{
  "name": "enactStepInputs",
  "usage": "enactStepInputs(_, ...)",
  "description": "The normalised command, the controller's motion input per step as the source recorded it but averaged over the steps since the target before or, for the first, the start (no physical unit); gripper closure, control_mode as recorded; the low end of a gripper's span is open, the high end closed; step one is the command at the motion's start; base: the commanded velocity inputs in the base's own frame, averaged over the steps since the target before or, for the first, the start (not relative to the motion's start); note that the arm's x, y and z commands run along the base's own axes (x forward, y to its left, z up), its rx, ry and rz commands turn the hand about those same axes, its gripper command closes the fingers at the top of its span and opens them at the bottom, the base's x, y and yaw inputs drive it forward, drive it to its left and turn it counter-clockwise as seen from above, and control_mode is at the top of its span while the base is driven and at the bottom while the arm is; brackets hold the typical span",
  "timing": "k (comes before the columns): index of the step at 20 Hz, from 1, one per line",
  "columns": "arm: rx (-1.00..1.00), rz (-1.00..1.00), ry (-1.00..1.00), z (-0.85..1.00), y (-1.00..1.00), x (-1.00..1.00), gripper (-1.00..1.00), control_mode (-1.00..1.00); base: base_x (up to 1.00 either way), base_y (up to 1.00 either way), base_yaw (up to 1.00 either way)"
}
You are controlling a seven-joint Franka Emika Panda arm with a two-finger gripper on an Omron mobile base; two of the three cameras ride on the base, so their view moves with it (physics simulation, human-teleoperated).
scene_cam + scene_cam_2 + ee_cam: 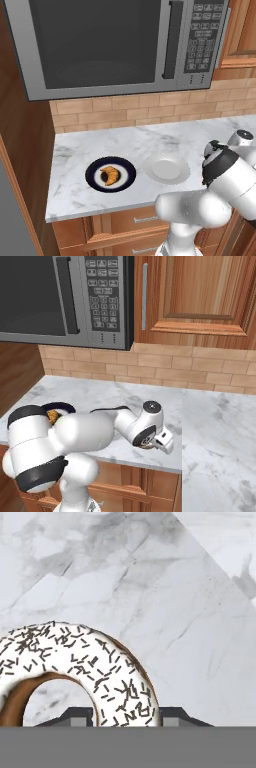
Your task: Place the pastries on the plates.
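The croissant (110,175) lies on the dark navy plate (93,168) at the counter's left. Beside it to the right, the white-grey plate (166,168) holds nothing. In the hand view, the doughnut (75,657), with white icing and dark sprinkles, lies on the marble close under the camera. My gripper (126,714) is shut on the doughnut, one finger inside the ring's hole and the other outside its right edge. From the right base view, the arm bends down to the counter's front edge, and the navy plate (62,405) peeks out behind it.
A microwave (115,45) hangs above the counter, with wooden cabinets (195,296) to its right. The marble counter (220,421) runs on to the right. A wooden wall panel (25,165) closes the counter's left end.
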Motion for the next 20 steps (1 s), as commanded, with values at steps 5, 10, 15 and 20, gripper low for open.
enactStepInputs(5, 0.0, 0.0, -0.01, 0.74, 0.39, -0.11, 1.0, -1.0, 0.0, 0.0, 0.0)
enactStepInputs(10, 0.0, 0.0, 0.0, 0.38, 0.4, -0.03, 1.0, -1.0, 0.0, 0.0, 0.0)
enactStepInputs(15, 0.0, 0.0, 0.0, 0.17, 0.58, 0.0, 1.0, -1.0, 0.0, 0.0, 0.0)
enactStepInputs(20, -0.01, 0.0, 0.0, 0.01, 0.76, 0.0, 1.0, -1.0, 0.0, 0.0, 0.0)
